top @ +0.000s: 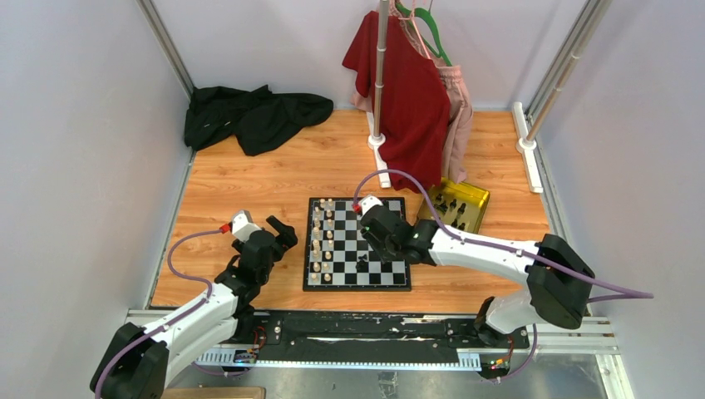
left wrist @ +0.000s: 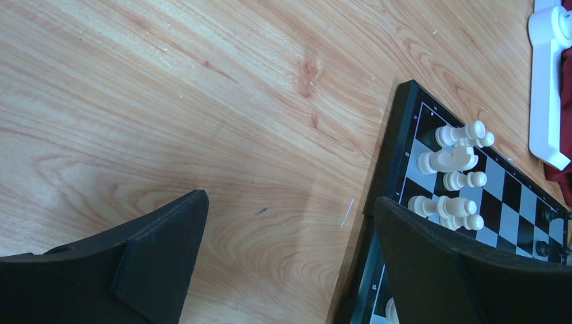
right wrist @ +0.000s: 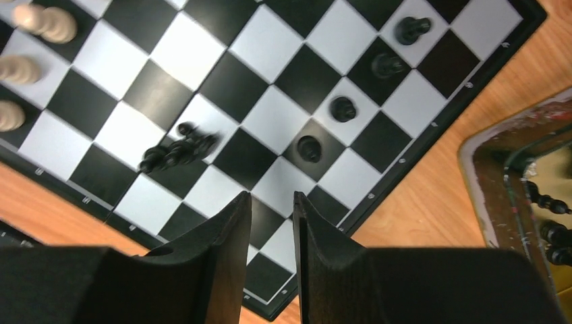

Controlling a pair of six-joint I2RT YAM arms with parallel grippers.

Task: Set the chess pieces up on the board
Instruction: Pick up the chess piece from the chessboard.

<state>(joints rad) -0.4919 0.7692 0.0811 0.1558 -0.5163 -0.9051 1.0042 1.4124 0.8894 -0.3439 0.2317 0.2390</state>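
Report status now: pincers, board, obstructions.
Left pincer wide open, empty, off the board. Right pincer slightly open, empty, above board. A few black pieces clustered together there. No obstruction seen.

- Black pieces [right wrist: 177, 147], clustered together on the board [right wrist: 273, 44], right wrist view: blurred, kind not legible.
- Cream pieces [right wrist: 34, 23], upper left corner of that view: blurred, cut by the frame edge.
- Tray [right wrist: 502, 128]: cut off at the right edge; black pieces inside [right wrist: 553, 233] only partly seen.
- Left wrist view: near end of the board hidden behind a finger [left wrist: 459, 270] of the left hand [left wrist: 290, 199].
- Overhead view: every piece too small to tell its kind.
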